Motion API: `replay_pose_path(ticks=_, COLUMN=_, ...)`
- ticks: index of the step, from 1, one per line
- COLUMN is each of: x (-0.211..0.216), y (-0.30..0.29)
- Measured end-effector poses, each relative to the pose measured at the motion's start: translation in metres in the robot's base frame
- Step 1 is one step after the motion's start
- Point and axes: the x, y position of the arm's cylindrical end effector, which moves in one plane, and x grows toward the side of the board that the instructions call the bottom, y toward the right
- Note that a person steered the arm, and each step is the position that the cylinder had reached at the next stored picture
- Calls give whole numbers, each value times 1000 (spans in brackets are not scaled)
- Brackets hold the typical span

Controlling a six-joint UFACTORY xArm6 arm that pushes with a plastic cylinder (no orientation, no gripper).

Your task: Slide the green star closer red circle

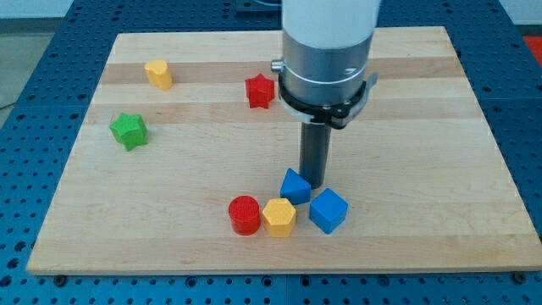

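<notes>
The green star [129, 130] lies near the board's left side. The red circle [245, 214] stands near the view's bottom, left of a yellow hexagon [279, 218]. My tip [314, 184] rests on the board at the centre, just behind and to the right of a small blue block [295, 185], touching or nearly touching it. The tip is far to the right of the green star and up-right of the red circle.
A blue cube [329, 210] sits right of the yellow hexagon. A red star [260, 91] and a yellow block [158, 74] lie near the view's top. The wooden board [440, 169] lies on a blue perforated table [525, 85].
</notes>
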Motion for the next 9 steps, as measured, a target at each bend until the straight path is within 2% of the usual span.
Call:
replay_pose_path(ticks=1, x=-27, y=0)
replay_pose_path(ticks=2, x=-57, y=-33)
replay_pose_path(ticks=3, x=-34, y=-109)
replay_pose_path(ticks=4, x=11, y=-192)
replay_pose_path(ticks=5, x=4, y=-305)
replay_pose_path(ticks=6, x=-9, y=-336)
replay_pose_path(ticks=7, x=-22, y=-337)
replay_pose_path(ticks=8, x=-52, y=-337)
replay_pose_path(ticks=9, x=-103, y=-332)
